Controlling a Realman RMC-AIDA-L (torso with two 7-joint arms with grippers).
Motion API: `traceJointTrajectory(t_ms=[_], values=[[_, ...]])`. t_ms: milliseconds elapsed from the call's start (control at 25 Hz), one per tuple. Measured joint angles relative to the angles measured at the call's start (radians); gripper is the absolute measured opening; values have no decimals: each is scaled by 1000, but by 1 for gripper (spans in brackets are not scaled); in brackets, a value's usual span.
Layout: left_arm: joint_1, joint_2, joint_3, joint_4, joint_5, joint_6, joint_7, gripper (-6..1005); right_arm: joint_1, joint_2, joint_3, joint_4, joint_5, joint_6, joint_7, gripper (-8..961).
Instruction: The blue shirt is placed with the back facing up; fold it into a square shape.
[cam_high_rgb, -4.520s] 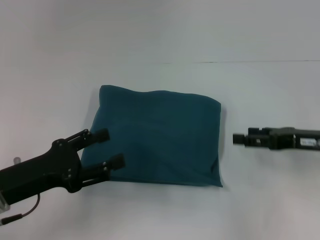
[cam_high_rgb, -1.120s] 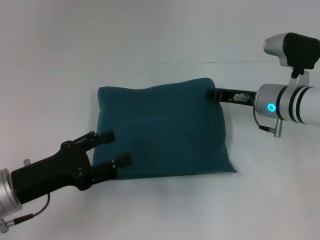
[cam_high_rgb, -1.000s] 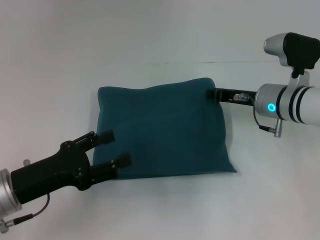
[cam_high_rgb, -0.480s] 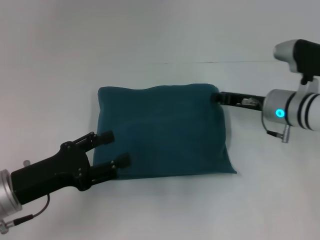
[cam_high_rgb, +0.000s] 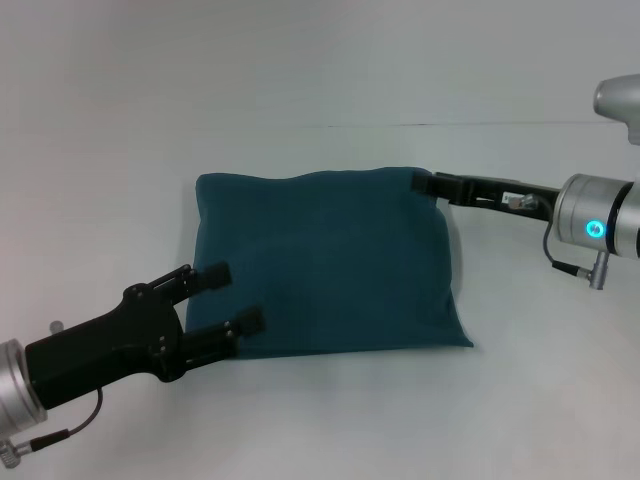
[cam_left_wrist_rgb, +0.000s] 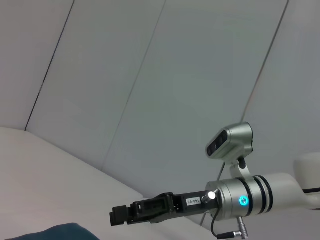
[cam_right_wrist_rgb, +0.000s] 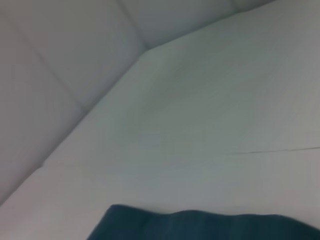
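The blue shirt (cam_high_rgb: 330, 265) lies folded into a rough square on the white table, plain side up. My left gripper (cam_high_rgb: 232, 296) is open at the shirt's near left edge, its two black fingers spread over the fabric there. My right gripper (cam_high_rgb: 422, 184) reaches in from the right and is half open, its tip touching the shirt's far right corner. The left wrist view shows the right gripper (cam_left_wrist_rgb: 119, 218) from the side, with a sliver of shirt (cam_left_wrist_rgb: 55, 234) below. An edge of the shirt (cam_right_wrist_rgb: 200, 227) shows in the right wrist view.
The white table (cam_high_rgb: 320, 420) extends on all sides of the shirt. A seam in the surface (cam_high_rgb: 500, 124) runs across behind the shirt. Pale panelled walls fill the wrist views.
Since 4.5 s ago the right gripper came to the shirt's far right corner and the shirt shifted. In the last second the right arm drew back rightward and the corner flattened. The left gripper stayed.
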Motion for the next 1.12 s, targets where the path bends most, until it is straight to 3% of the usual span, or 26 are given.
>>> traceJointTrajectory(t_ms=[40,280,600,720,800,1120], values=[[-1,0,0,-1,0,0,0,867,0,0,-1,1,-1,-21,-18,527],[-2,0,-1,-2,-2,0,1,868,12,6,-35,22,-1,-74,-97,455],[-6,0,0,-9,-1,-1,4,869,108,16,-91,187,3,110,-179,462],[-6,0,0,-9,-1,-5,5,869,125,16,-100,217,2,127,-195,392],[-6,0,0,-9,-1,-7,5,869,121,15,-105,217,3,112,-196,345],[-7,0,0,-10,-1,-10,5,870,58,7,-110,167,1,41,-190,357]])
